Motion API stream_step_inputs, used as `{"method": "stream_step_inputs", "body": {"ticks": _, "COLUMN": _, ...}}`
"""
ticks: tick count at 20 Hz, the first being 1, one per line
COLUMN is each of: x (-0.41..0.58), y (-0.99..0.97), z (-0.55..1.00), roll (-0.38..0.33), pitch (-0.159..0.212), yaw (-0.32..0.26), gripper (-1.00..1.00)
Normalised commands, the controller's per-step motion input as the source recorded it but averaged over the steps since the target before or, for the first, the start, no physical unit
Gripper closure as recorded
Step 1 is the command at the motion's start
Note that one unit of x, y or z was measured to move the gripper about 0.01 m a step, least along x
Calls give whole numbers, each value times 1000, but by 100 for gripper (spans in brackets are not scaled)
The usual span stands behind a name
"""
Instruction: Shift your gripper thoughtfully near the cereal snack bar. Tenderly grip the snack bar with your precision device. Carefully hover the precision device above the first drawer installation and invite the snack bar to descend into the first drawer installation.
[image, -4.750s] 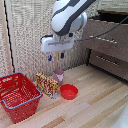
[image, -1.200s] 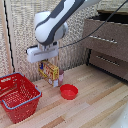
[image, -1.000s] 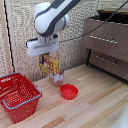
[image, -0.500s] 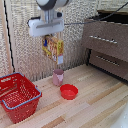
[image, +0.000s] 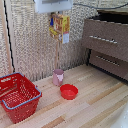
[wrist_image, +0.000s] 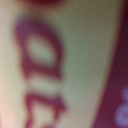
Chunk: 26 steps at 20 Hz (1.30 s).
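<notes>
High in the exterior view, the white gripper is shut on the cereal snack bar, a yellow-orange carton with red print that hangs well above the table. Its fingers are mostly hidden by the carton. The wrist view is filled by a blurred close-up of the snack bar, pale yellow with dark red lettering. The first drawer installation, a brown front with a slim silver handle, lies to the exterior view's right of the gripper and slightly lower. A dark gap shows above its front.
A pink cup and a red bowl stand on the wooden table below the gripper. A red basket sits at the exterior view's left. A lower drawer front is under the first one. A woven wall is behind.
The gripper closed on the snack bar beside the pink cup and has risen steadily with it, drifting toward the exterior view's right. Cup, bowl and basket stayed put.
</notes>
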Motion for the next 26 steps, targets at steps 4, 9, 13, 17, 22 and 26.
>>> {"method": "stream_step_inputs", "body": {"ticks": 4, "x": 249, "y": -400, "z": 1000, "roll": 0, "pitch": 6, "yaw": -108, "gripper": 100}}
{"method": "stream_step_inputs", "body": {"ticks": 9, "x": 40, "y": -511, "z": 1000, "roll": 3, "pitch": 1, "yaw": -52, "gripper": 100}}
{"method": "stream_step_inputs", "body": {"ticks": 13, "x": -184, "y": -627, "z": 1000, "roll": 4, "pitch": 0, "yaw": 0, "gripper": 100}}
{"method": "stream_step_inputs", "body": {"ticks": 17, "x": -189, "y": -701, "z": 992, "roll": 0, "pitch": 0, "yaw": 0, "gripper": 100}}
{"method": "stream_step_inputs", "body": {"ticks": 22, "x": -30, "y": -810, "z": 774, "roll": 4, "pitch": 4, "yaw": -26, "gripper": 100}}
{"method": "stream_step_inputs", "body": {"ticks": 26, "x": 0, "y": -924, "z": 533, "roll": 13, "pitch": 22, "yaw": 22, "gripper": 100}}
